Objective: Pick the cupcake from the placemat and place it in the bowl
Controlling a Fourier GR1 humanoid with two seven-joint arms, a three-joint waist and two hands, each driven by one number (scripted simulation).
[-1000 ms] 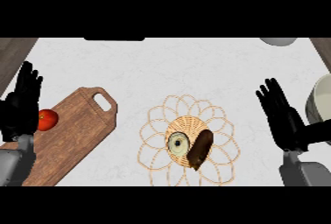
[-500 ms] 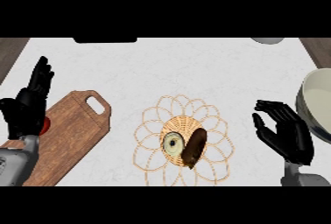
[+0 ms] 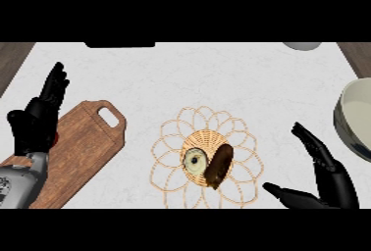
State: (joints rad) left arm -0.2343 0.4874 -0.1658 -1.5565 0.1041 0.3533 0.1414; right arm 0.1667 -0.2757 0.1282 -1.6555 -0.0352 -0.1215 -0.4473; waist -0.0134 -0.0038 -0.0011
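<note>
- I have the white counter filling the frame, and since a second ago the view has slid so that everything sits further left and lower; I take that as the head turning toward the work.
- The wooden cutting board runs along the lower left, handle hole uppermost. The red item that showed beside it earlier is now hidden behind my left arm.
- The bowl is at the right edge, cut off by the frame. More of it shows now than before, which helps, as it is where the cupcake must end up.
- The woven placemat lies at lower centre, well apart from the bowl.
- My left hand rests at the left edge over the board, fingers straight and pointing up, holding nothing.
- My right hand has dropped to the lower right and tipped its palm toward the mat, fingers extended and thumb spread wide, nothing in it. I judge the reach has only started.
- The cupcake stands upright on the mat's centre, pale top facing up, beside a separate long dark item, untouched, near my right hand but apart from it.
</note>
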